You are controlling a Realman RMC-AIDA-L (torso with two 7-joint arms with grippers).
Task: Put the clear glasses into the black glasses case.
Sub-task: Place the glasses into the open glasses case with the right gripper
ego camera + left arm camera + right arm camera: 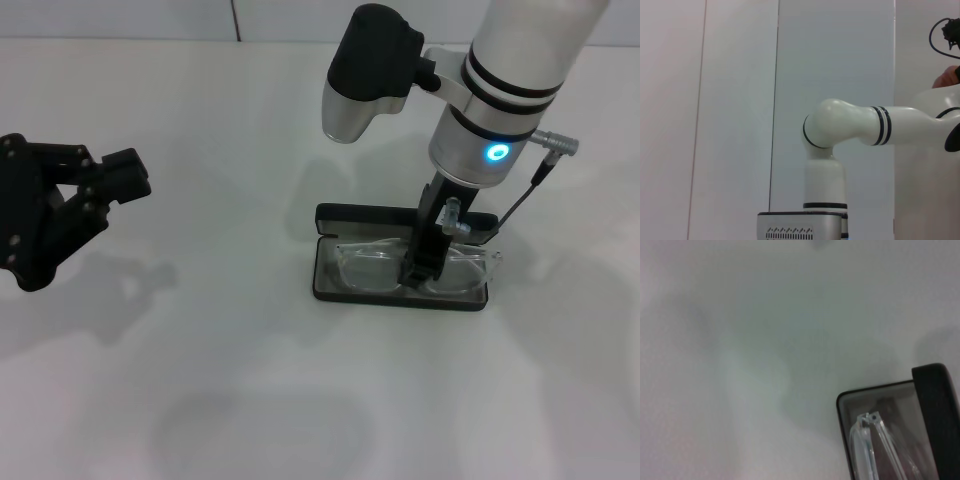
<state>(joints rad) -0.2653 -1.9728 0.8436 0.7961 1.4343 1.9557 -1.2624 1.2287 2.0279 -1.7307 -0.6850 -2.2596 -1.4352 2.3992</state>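
Most of the job looks done: the clear glasses (375,266), their right end sticking out past the rim, are at the tray of the black glasses case (345,291), which sits open on the white desk (230,380) toward its right half, roughly midway between the near and far edges, its lid standing up along the far side. The right gripper (422,268) reaches straight down into the case at the middle of the glasses, about where the bridge is; its fingers look close together there, but I cannot tell whether they are pinching the frame or have let go. The right wrist view shows one corner of the case with a clear arm hinge (871,421) resting within the grey lining, but the glasses are not fully seated, their right end hanging over the rim. What seems left is for the gripper to seat the glasses fully, release, if it has not, and lift away; the lid is not closed. The left gripper (120,180) hovers nearly closed over the left edge of the desk, well apart from the case.
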